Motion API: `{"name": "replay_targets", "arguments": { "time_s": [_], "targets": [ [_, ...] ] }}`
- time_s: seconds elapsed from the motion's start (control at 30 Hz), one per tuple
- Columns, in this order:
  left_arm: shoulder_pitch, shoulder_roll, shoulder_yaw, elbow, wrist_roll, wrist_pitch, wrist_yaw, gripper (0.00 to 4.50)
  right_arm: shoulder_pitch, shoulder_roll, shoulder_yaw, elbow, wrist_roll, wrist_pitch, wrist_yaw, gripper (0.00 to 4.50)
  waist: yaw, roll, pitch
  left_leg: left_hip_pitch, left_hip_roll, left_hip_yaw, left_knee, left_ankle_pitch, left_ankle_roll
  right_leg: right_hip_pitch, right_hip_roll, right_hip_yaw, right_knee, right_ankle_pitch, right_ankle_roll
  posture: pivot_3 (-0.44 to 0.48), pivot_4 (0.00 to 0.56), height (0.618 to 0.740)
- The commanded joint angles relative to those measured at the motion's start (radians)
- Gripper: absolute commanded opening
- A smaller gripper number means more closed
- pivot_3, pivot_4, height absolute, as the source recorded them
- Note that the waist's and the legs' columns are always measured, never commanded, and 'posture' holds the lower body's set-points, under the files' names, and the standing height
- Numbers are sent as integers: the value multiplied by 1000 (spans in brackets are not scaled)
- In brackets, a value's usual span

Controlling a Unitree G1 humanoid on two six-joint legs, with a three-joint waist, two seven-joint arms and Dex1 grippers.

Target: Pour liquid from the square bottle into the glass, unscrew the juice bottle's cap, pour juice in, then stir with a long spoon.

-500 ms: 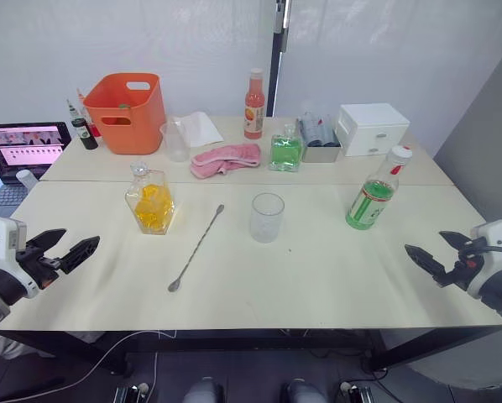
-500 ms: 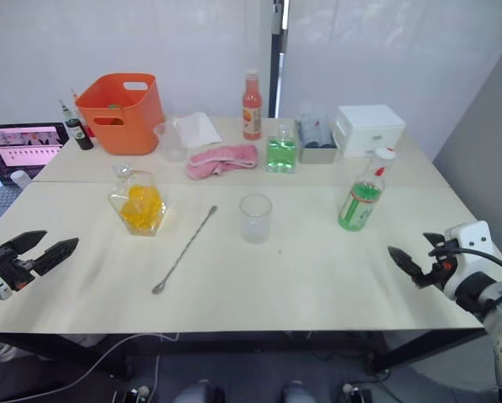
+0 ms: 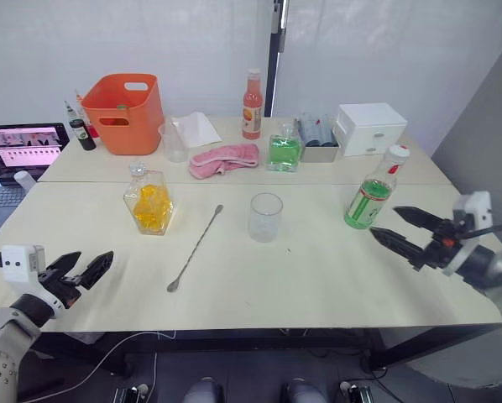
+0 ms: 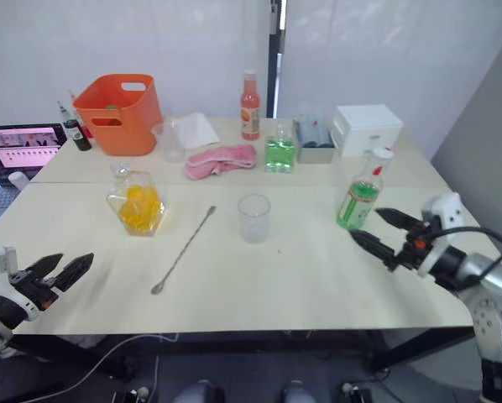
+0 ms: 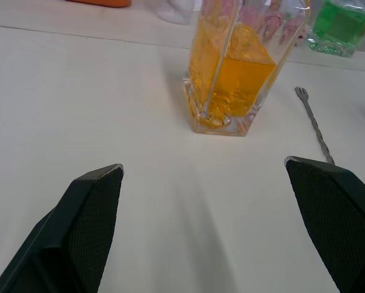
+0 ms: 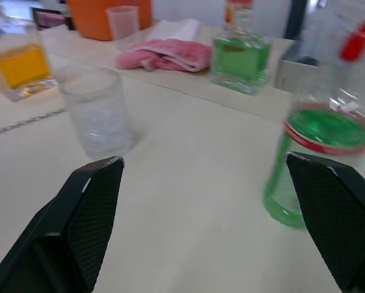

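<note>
Both hands moved: right hand [image 3: 402, 225] now nearer the juice bottle [image 3: 370, 198].

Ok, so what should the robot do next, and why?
Probably move the left gripper forward toward the square bottle. That pour comes first: the bottle is about half full and stoppered, the glass is empty, and the open gripper is short of the bottle, holding nothing.
</note>
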Motion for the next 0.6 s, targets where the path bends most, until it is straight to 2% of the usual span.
{"name": "replay_targets", "arguments": {
  "time_s": [0.03, 0.23, 0.37, 0.6],
  "targets": [
    [-52, -34, -19, -67, -19, 14, 92, 4480, -76, -46, 72, -37, 63, 29, 132, 4500, 5, 0, 0, 0, 0, -1, 0, 0, 0, 0, 0, -1, 0, 0, 0, 0, 150, 715],
    [-159, -64, -100, -93, 31, 32, 225, 4480, -186, -66, 194, -57, 95, 62, 266, 4500, 15, -1, 0, -1, -2, -2, 1, 0, 0, 1, 0, -1, 0, 1, 1, 0, 150, 715],
    [-225, -70, -162, -109, 50, 54, 282, 4480, -232, -54, 228, -79, 110, 76, 291, 4500, 15, -1, 0, -1, -3, -4, 1, 0, 0, 0, 0, -1, 0, 1, 1, 0, 150, 715],
    [-332, -73, -257, -87, 115, 78, 351, 4480, -235, -50, 230, -93, 118, 84, 284, 4500, 16, -1, 0, -1, -4, -6, 1, 0, 0, 1, 0, -1, 0, 1, 1, 0, 150, 715]
  ]
}}
